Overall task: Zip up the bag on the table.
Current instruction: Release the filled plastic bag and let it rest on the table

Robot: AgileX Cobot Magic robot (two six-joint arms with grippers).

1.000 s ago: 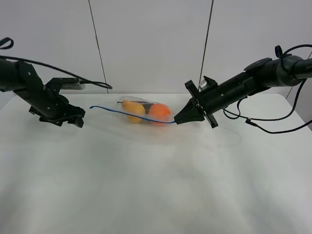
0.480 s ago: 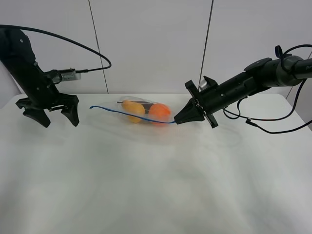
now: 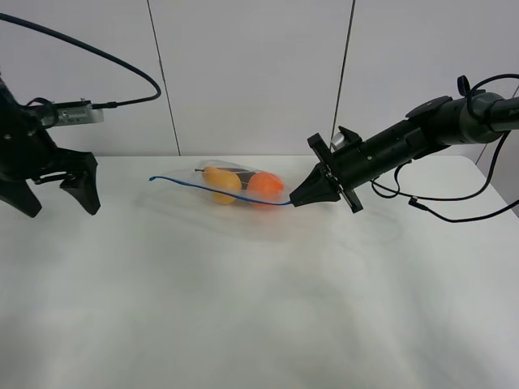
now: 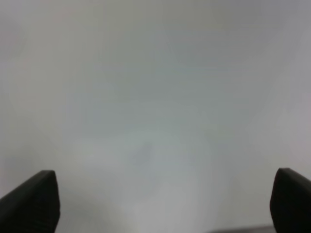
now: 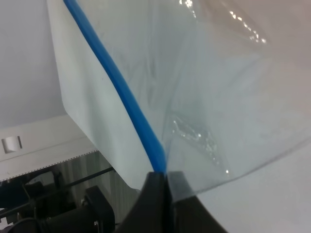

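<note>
Jaws on the right gripper (image 3: 295, 201) are pinching the right end of the blue zip strip (image 3: 212, 191), clamped tight on it, as the right wrist view is showing. Those of the left gripper (image 3: 50, 188) are hanging spread and empty at the far left, well apart from the bag (image 3: 237, 185). That bag is lying toward the far middle of the surface (image 3: 259, 308), fruit (image 3: 265, 187) glowing through it. From where I am standing, the strip is looking like one unbroken line, so I am guessing the sealing is largely done, though I cannot confirm full closure.
</note>
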